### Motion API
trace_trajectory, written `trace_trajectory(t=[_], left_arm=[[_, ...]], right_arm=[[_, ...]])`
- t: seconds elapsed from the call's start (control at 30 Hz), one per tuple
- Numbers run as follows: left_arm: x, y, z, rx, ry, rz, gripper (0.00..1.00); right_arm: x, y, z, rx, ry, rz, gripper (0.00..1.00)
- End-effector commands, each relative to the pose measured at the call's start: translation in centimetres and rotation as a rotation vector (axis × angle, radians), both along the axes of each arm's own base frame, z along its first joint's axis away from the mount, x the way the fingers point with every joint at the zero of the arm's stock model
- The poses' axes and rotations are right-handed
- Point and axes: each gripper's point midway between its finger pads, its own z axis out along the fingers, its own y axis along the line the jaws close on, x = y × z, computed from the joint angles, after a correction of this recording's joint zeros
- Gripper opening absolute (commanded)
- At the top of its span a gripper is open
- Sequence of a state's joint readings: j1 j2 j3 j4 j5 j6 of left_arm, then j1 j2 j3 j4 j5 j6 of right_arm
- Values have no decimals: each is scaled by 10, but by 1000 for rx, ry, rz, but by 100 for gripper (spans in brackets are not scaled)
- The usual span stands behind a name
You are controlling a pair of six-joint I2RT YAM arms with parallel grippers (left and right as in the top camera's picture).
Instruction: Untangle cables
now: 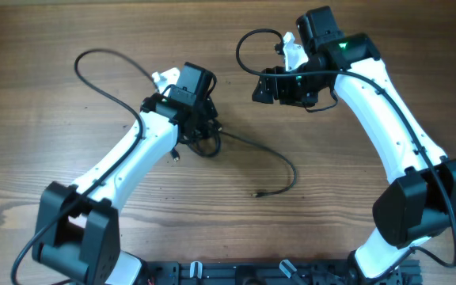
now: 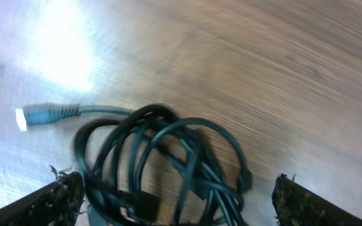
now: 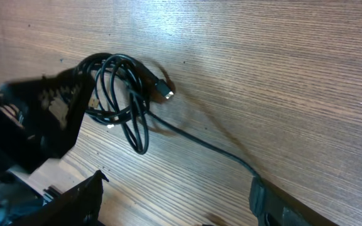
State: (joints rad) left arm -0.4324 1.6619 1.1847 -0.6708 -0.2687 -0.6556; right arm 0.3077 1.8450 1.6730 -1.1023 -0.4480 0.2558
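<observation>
A tangled bundle of thin black cables [image 1: 206, 144] lies on the wooden table at centre. My left gripper [image 1: 203, 128] hangs right over it. In the left wrist view the coiled cables [image 2: 162, 163] lie between my left gripper's [image 2: 181, 210] wide-apart fingers [image 2: 49, 201], and neither finger presses on them. A silver-tipped plug [image 2: 29, 117] sticks out to the left. One cable trails right to a free plug [image 1: 256, 193]. My right gripper [image 1: 261, 87] is open above bare wood, apart from the bundle [image 3: 121, 94]. The trailing cable [image 3: 219, 150] runs past my right gripper's [image 3: 175, 207] right finger [image 3: 275, 204].
The thicker black arm cables loop out beside each wrist, one at the upper left [image 1: 93, 67] and one at the top centre [image 1: 244, 49]. The black frame of the arm bases [image 1: 244, 273] lines the table's front edge.
</observation>
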Motion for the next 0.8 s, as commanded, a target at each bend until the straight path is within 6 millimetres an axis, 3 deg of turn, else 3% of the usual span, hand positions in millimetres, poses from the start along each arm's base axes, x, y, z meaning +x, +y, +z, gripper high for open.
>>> trace_trajectory(t=[0.0,0.1,0.2,0.23,0.33,0.5,0.63,0.77], left_arm=[[2,-23,50,35,-62,-369,96],[-9,-19,53,44,-33,-377,92],[-28,-17,42,82,58,-494,78],[-31,-16,40,101,76,-524,78],[-30,-16,29,178,105,-672,75],[-29,-16,-9,324,210,-994,68],[-32,-14,-33,359,284,-1103,55],[-37,-11,-43,379,331,-1180,43]], right_arm=[[6,2,9,0,-42,18,77],[5,2,9,0,-41,18,77],[6,2,9,0,-42,18,78],[6,2,9,0,-42,18,78],[6,2,9,0,-41,18,78],[5,2,9,0,-41,18,78],[5,2,9,0,-40,18,78],[6,0,8,-8,-43,15,78]])
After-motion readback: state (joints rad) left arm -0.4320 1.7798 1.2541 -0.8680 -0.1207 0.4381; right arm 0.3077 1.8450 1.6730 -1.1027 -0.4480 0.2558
